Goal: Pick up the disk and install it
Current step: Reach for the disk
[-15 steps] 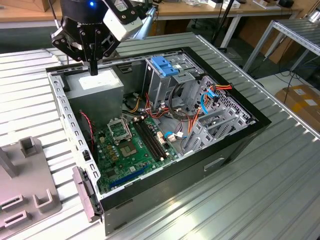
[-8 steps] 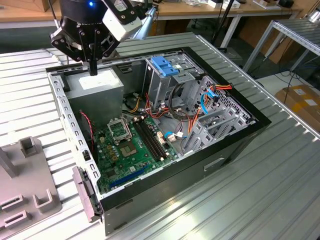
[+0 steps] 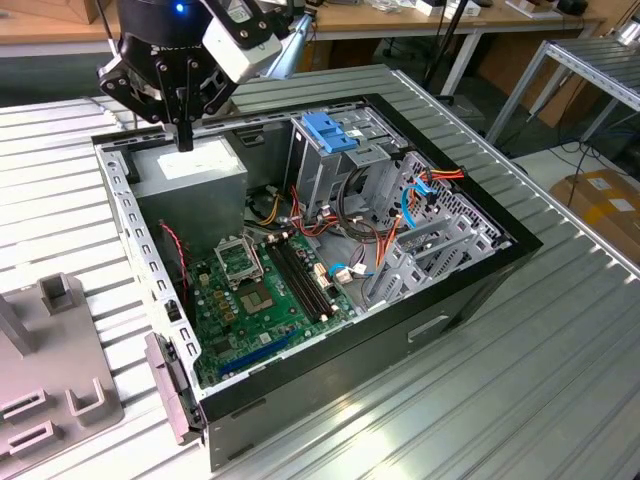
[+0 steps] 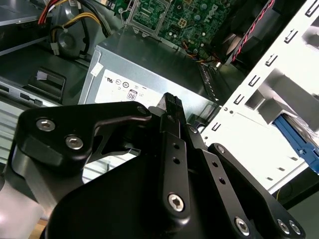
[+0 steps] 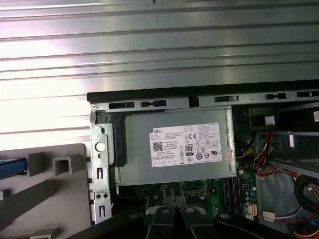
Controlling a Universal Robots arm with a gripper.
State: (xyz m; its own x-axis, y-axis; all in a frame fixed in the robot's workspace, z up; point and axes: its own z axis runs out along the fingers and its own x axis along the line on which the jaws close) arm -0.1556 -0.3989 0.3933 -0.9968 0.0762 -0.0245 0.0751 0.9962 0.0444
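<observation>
**Gripper hovering empty over the case; disk waiting outside it**

The gripper (image 3: 185, 136) is hanging above the open computer case (image 3: 470, 292), over the corner where the grey power supply (image 3: 192, 170) is sitting. Its jaws are pressing together tip to tip with nothing between them, and the tips are pointing down at the power supply's white label without touching it, as far as the exterior view is showing.

A blue plastic edge, which I am taking to be the bracket of the disk (image 4: 298, 142), is showing in both wrist views. It is lying outside the case, beyond the wall nearest the power supply, by the grey holder (image 3: 50, 400) that is standing just beside the case on the exterior view's left. The black body and label of the disk are not showing, so I cannot tell how it is resting there.

Inside the case, the metal drive cage (image 3: 345, 165) with its blue handle is standing on the far side of the power supply from the holder, with the green circuit board (image 3: 262, 290) lying below both.

I am judging the work to be at the pick-up step, with the grasp not yet made. The pick-up is calling for parted jaws, a shift out past the case's wall to the holder, and the fingers lined up across the disk's blue-edged sides.
</observation>
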